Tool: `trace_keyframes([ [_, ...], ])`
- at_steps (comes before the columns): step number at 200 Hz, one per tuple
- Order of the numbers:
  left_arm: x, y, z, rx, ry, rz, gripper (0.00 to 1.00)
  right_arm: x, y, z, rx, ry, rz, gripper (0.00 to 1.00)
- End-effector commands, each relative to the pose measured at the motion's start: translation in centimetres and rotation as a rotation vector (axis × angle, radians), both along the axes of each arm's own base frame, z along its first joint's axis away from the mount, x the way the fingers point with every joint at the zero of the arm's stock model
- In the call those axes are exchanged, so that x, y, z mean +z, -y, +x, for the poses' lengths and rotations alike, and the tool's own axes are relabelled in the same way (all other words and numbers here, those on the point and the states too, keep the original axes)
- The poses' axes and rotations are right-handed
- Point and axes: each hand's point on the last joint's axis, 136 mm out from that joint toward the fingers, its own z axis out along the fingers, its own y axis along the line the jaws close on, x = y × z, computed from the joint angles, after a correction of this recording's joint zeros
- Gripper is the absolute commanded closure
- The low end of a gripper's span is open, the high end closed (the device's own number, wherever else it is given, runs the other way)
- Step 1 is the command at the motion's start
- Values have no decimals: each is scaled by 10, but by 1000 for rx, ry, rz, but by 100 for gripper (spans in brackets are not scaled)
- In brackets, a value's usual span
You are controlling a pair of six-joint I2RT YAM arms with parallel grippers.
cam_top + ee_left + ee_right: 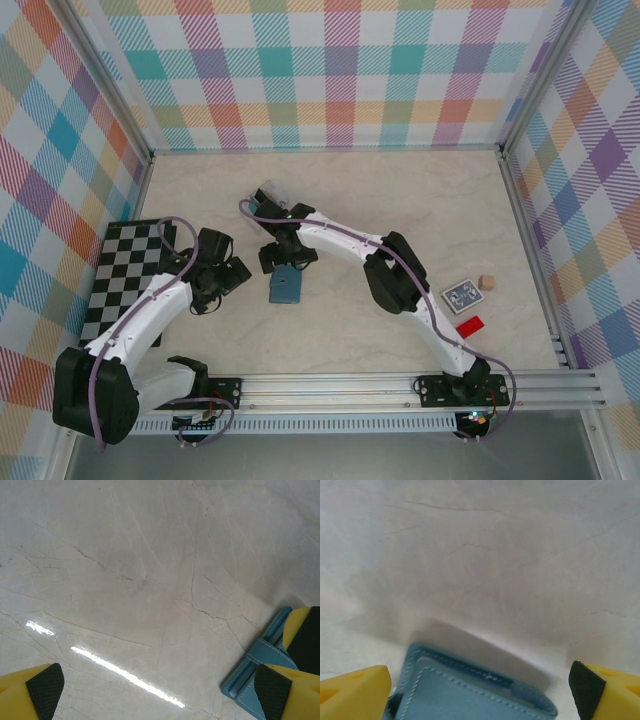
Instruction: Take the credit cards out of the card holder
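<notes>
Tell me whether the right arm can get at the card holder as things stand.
Probably yes. The right gripper hangs open just over the card holder, which lies on the table between its spread fingers, with nothing seen in between.

In the right wrist view the card holder (470, 690) runs off the frame at 6 o'clock, only its stitched far end showing, blurred; in the left wrist view it is cut off at 4 o'clock and partly covered by the yellow fingers (295, 692); whether cards sit inside cannot be told. From above, the right arm (340, 240) hides the holder's 12 o'clock edge and part of the clear box (272, 195); the left arm (150, 310) covers part of the checkered mat (125, 260); the red piece (470, 326) at 4 o'clock is perhaps a card.
</notes>
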Motion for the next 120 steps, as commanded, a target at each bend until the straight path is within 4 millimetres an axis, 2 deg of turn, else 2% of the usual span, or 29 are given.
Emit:
trace_keyframes([
  [1,-8,-4,-7,26,-38,-2,0,-2,19,1,-11,5,-103,6],
  [72,-13,15,0,-16,-54,-94,0,5,67,8,-110,34,-206,8],
  [96,-11,26,4,-35,-43,-145,0,10,84,-1,-122,31,-205,9],
  [120,-13,37,5,-49,-44,-209,2,5,95,-22,-107,-24,-188,10],
])
